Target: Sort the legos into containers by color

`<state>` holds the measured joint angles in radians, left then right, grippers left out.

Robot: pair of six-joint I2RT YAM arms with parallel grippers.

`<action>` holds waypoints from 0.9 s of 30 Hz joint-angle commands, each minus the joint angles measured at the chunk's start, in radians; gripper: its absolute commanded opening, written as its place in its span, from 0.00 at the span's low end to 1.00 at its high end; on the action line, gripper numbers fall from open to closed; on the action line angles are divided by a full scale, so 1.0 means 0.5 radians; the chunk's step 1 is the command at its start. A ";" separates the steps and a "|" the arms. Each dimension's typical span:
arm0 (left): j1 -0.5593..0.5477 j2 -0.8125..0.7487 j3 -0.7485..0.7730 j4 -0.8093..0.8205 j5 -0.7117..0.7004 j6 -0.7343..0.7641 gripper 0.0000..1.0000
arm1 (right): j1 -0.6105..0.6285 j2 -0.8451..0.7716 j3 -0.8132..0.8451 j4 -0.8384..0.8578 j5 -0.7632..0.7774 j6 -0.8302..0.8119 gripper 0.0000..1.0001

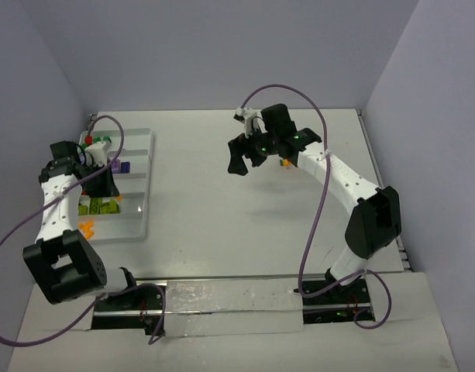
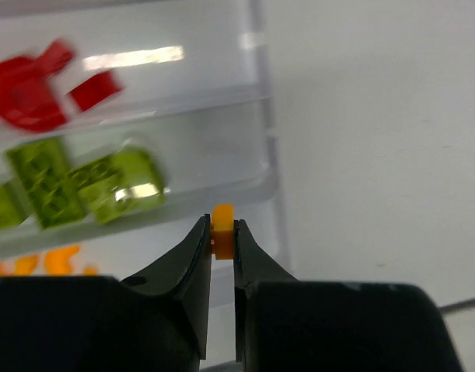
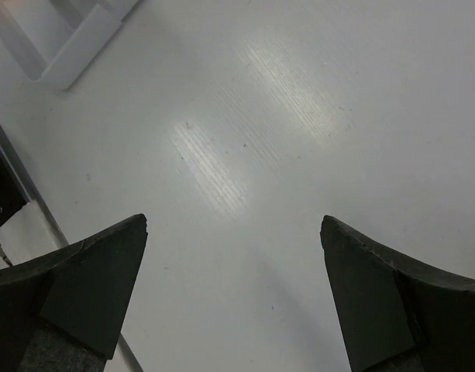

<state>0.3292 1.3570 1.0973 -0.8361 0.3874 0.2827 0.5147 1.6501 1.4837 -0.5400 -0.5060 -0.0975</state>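
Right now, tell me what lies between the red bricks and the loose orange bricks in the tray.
Lime green bricks fill the stretch between the red bricks and the orange bricks; the left wrist view shows it.

In the tray (image 1: 144,198), legos (image 2: 82,186) lie in separate compartments. Over the tray's edge hangs the left gripper (image 2: 223,229), a brick (image 2: 222,219) between its fingertips. Well right of the tray, the right gripper (image 3: 233,232) hangs over the table (image 1: 198,225); farther right still lie a few loose legos (image 1: 284,163).
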 commanded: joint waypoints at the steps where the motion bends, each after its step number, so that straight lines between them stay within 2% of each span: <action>1: 0.182 -0.066 -0.009 -0.121 -0.489 0.308 0.00 | -0.029 -0.092 -0.014 -0.052 -0.071 -0.008 1.00; 6: 0.315 0.004 0.029 -0.199 -0.650 0.401 0.00 | -0.045 -0.063 0.003 -0.095 -0.089 -0.032 1.00; 10: 0.400 0.013 -0.029 -0.138 -0.762 0.450 0.00 | -0.048 -0.011 0.042 -0.150 -0.089 -0.047 1.00; 19: 0.413 0.137 -0.166 0.036 -0.766 0.468 0.02 | -0.048 0.065 0.123 -0.223 -0.073 -0.057 1.00; 21: 0.415 0.155 -0.179 0.055 -0.766 0.472 0.08 | -0.051 0.065 0.116 -0.230 -0.068 -0.060 1.00; 24: 0.412 0.190 -0.192 0.096 -0.766 0.484 0.34 | -0.058 0.059 0.094 -0.230 -0.046 -0.066 1.00; 27: 0.415 0.210 -0.160 0.095 -0.766 0.478 0.47 | -0.068 0.054 0.079 -0.230 -0.045 -0.071 1.00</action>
<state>0.5320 1.4562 1.0004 -0.8354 0.0106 0.5108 0.4925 1.6867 1.5017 -0.6521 -0.5371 -0.1197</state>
